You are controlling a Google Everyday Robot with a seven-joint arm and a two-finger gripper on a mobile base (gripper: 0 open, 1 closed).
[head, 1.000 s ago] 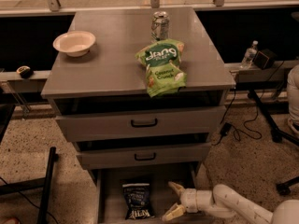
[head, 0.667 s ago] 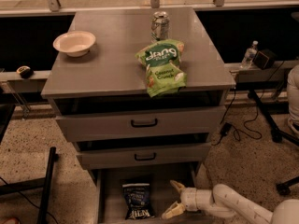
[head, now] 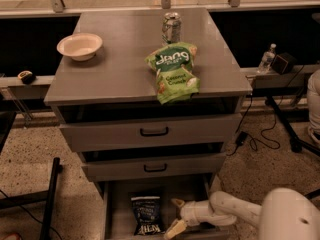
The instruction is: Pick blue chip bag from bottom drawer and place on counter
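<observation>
The blue chip bag [head: 147, 214] lies flat in the open bottom drawer [head: 118, 199], left of centre. My gripper [head: 174, 216] is inside the drawer just right of the bag, fingers spread open, one pale fingertip [head: 177, 202] above and one [head: 170, 230] below, holding nothing. The white arm reaches in from the lower right. The counter [head: 120, 59] is the grey top of the cabinet above.
On the counter stand a white bowl [head: 79, 45] at the left, a soda can [head: 171, 28] at the back and a green chip bag [head: 172, 71] near the front edge. Two upper drawers with black handles [head: 154, 131] sit slightly open. Cables and a black stand are on the floor at right.
The gripper has shifted slightly left toward the blue chip bag, still open. Nothing else has moved.
</observation>
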